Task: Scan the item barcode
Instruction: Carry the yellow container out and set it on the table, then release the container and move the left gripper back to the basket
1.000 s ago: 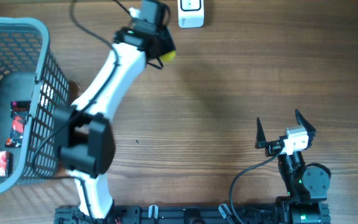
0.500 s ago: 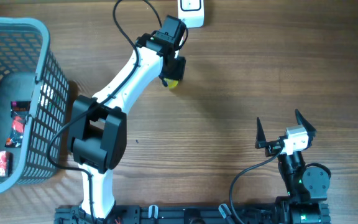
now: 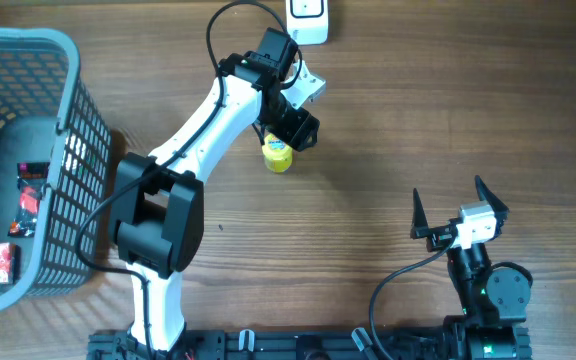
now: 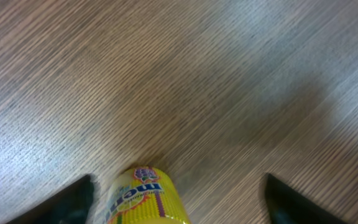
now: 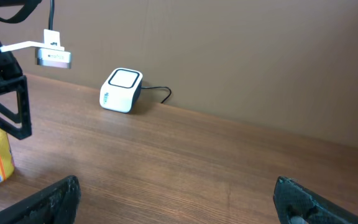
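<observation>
- Yellow, with a printed label, the small container [image 3: 278, 157] stands upright on the wooden table [image 3: 418, 100], left of centre and towards the far side
- It sits on the near side of the white barcode scanner [image 3: 308, 20], well apart from it and a little to the left
- The scanner is a small box at the far edge of the table with a dark cable [image 5: 161, 93] trailing from its back; in the right wrist view it faces up and forward, close to the plain wall behind
- The left gripper [image 4: 180, 196] hangs just above the container with its jaws spread wide
- In the left wrist view the container's top shows between the two dark fingers [image 4: 73, 200], much nearer the left-hand one and far from the other
- That nearer finger seems to stand just clear of the container, though the blur at the frame's edge makes the gap hard to judge; nothing is clamped
- The white left arm reaches from the near edge diagonally up to the far middle of the table
- The right gripper [image 3: 448, 190] is parked over the near right part of the table, jaws fully apart and holding nothing, well away from the container
- A grey-blue wire basket [image 3: 28, 40] fills the left edge of the table, with red packets [image 3: 30, 190] lying inside it
</observation>
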Robot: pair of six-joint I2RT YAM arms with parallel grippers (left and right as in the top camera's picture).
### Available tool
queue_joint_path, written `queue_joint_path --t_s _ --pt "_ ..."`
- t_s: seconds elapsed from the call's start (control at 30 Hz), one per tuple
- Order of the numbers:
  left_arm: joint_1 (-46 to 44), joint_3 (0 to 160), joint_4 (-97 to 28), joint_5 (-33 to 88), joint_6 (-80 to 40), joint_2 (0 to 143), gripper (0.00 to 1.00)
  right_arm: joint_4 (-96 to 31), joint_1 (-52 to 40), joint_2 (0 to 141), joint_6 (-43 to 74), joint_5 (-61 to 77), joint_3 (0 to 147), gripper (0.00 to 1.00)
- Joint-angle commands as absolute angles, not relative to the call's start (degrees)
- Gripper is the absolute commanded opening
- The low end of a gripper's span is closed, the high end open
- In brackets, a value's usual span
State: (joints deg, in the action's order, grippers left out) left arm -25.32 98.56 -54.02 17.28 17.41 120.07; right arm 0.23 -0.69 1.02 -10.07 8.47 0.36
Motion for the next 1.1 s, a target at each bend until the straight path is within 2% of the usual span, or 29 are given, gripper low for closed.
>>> queue_joint_path --t_s 0.0,0.2,0.4,0.5,0.6,0.7,0.8,0.9,1.07 --pt "-24.38 99.0 -51.46 14.63 15.0 120.46 1.0 0.43 -0.91 0.97 -9.02 7.73 0.3 1.0" --pt "-24.1 100.25 -45.56 5.39 0.54 114.19 1.0 0.43 -0.91 0.97 -9.02 7.73 0.3 1.0" --pt "-24.1 106.1 -45.19 -12.01 -19.77 100.53 1.0 0.43 -0.91 0.97 -8.99 7.73 0.3 1.0" --pt "-24.1 106.65 -45.25 -22.98 -28.77 92.75 1.0 0.43 -0.91 0.97 -8.99 7.73 0.3 1.0" --pt "-23.81 106.65 -49.17 -41.01 -41.93 85.12 1.0 0.43 -0.91 0.97 -8.99 7.73 0.3 1.0" --pt "-20.84 106.63 -54.3 -49.67 -48.53 79.83 1.0 0.43 -0.91 0.97 -9.02 7.73 0.3 1.0" --pt "-12.82 106.63 -59.29 -49.34 -50.41 76.71 1.0 0.43 -0.91 0.97 -9.02 7.73 0.3 1.0" --pt "-1.19 106.63 -67.29 -46.17 -58.72 76.71 1.0 0.43 -0.91 0.97 -9.02 7.73 0.3 1.0" --pt "16.67 106.63 -75.35 -28.62 -61.98 82.76 1.0 0.43 -0.91 0.97 -9.02 7.73 0.3 1.0"
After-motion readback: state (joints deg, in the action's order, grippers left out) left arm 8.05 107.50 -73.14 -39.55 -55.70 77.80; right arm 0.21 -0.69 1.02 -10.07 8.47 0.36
